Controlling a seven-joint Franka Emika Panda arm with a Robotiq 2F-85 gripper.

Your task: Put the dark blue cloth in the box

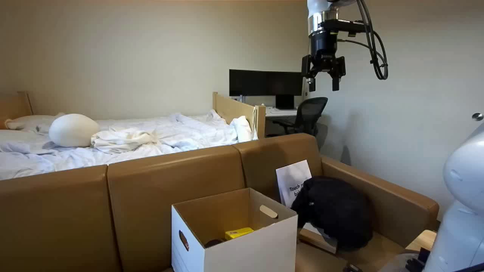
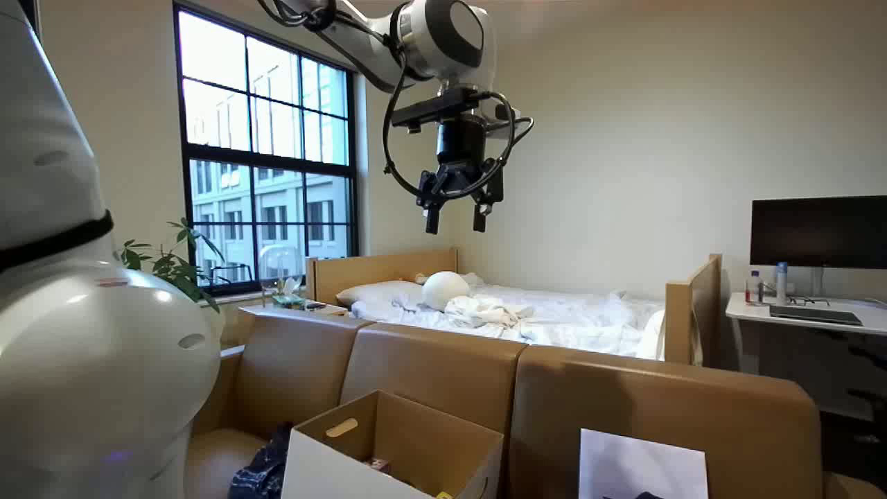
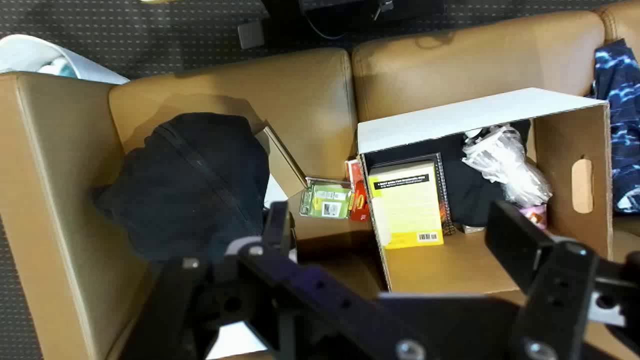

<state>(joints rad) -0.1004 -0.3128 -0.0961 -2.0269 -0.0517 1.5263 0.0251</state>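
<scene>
In an exterior view the gripper (image 1: 323,86) hangs high up, at about one o'clock from the box (image 1: 251,251). Its two fingers are wide apart, and nothing is between them. In the wrist view the dark blue cloth (image 3: 622,127) lies on the couch (image 3: 475,55), between two and three o'clock from the box and just beside it. I can't tell if they touch, and the edge of the view cuts some cloth off. I think grabbing it is the next job.

At nine o'clock from the box, in that same view, sits a big black bundle (image 3: 195,185). It looks dark and soft too, so a mix-up could send the gripper to the wrong thing. The cloth is so near the box that a finger coming down there could bump the box and push it. A tiny pinch could let the floppy cloth slip out and fall. If the gripper doesn't lift high enough, a dangling end could catch on the box's rim, and then the cloth may hang half outside or drag the box.
</scene>
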